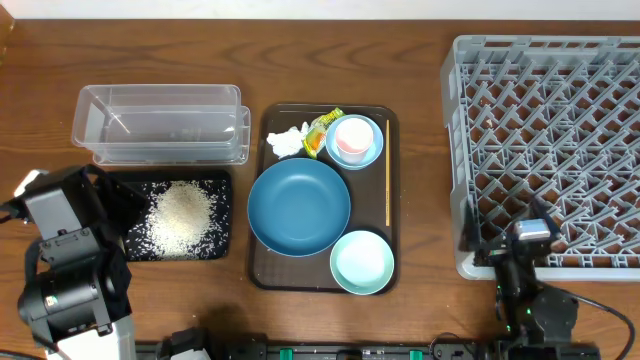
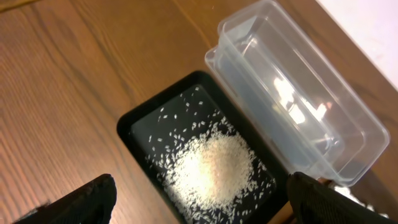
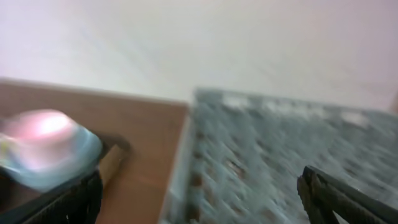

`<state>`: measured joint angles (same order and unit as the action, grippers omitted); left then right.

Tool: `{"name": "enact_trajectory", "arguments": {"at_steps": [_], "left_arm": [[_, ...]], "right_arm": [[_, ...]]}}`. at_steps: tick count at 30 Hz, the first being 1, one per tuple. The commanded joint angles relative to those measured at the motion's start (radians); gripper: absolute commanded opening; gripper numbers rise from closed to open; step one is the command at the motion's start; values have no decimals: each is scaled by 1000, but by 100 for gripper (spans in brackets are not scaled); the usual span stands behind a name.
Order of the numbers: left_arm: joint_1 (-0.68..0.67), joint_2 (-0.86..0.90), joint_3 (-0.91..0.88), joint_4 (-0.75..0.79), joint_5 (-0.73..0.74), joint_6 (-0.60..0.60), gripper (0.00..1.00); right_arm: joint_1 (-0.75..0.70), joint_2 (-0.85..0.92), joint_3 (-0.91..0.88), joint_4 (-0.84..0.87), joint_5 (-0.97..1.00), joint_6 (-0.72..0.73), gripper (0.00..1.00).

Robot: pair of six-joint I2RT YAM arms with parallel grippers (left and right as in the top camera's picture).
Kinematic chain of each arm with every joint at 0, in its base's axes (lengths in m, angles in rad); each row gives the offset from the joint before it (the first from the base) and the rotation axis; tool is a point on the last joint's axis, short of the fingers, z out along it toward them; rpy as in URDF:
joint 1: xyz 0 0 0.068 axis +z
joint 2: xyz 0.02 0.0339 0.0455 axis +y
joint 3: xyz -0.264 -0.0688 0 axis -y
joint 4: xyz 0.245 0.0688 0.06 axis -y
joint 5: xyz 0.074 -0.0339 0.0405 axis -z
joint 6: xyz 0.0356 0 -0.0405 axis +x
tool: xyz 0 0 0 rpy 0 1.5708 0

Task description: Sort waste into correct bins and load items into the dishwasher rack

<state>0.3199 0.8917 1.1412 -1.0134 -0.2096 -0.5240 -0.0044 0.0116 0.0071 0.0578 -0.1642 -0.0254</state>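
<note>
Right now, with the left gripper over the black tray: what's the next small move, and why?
Probably swing the left gripper, open and empty, across to the crumpled tissue on the brown tray. The rice already lies in the black tray, while tissue and wrapper sit unsorted beside the pink cup.

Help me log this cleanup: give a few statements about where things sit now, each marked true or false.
1. The rice lies in the black tray. True.
2. The clear tub holds the tissue. False: the tissue lies on the brown serving tray, and the tub looks empty.
3. The pink cup sits inside the light-blue bowl. True.
4. The dark-blue dish stands in the rack. False: it rests on the brown serving tray, and no dishes show in the rack.
5. The left pincer grips something. False: it is open above the rice, with nothing between its fingers.
</note>
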Motion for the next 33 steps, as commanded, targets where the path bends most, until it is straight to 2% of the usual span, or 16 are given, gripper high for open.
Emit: {"name": "enact_trajectory", "arguments": {"at_steps": [1,3,4,10,13,16,20,23,25,29,31,33], "left_arm": [[6,7,8,-9,-12,-2,91],[6,9,8,-9,-12,-2,91],[6,11,8,-10,-12,-2,91],[6,16,8,-29,-8,-2,91],[6,16,8,-29,-8,-2,91],[6,16,8,-29,-8,-2,92],[6,16,8,-29,-8,-2,91],[6,16,8,-29,-8,-2,92],[6,16,8,-29,-8,-2,91],[6,16,8,-29,-8,-2,92],[6,16,8,-29,-8,-2,92],[6,16,8,-29,-8,-2,92]], "right_arm": [[-1,-6,-2,53,-507,340,99],[-1,-6,-2,56,-752,484,99],[-1,-6,-2,95,-760,543,99],[-1,-6,-2,347,-666,981,99],[-1,-6,3,389,-594,1117,99],[-1,5,29,378,-542,1176,99],[-2,81,153,302,-557,1101,99],[-2,206,334,131,-641,892,99],[-2,309,478,-51,-678,735,99],[8,544,805,-535,-647,395,99],[36,652,959,-791,-490,263,99],[96,760,1106,-1003,-240,226,99]]}}
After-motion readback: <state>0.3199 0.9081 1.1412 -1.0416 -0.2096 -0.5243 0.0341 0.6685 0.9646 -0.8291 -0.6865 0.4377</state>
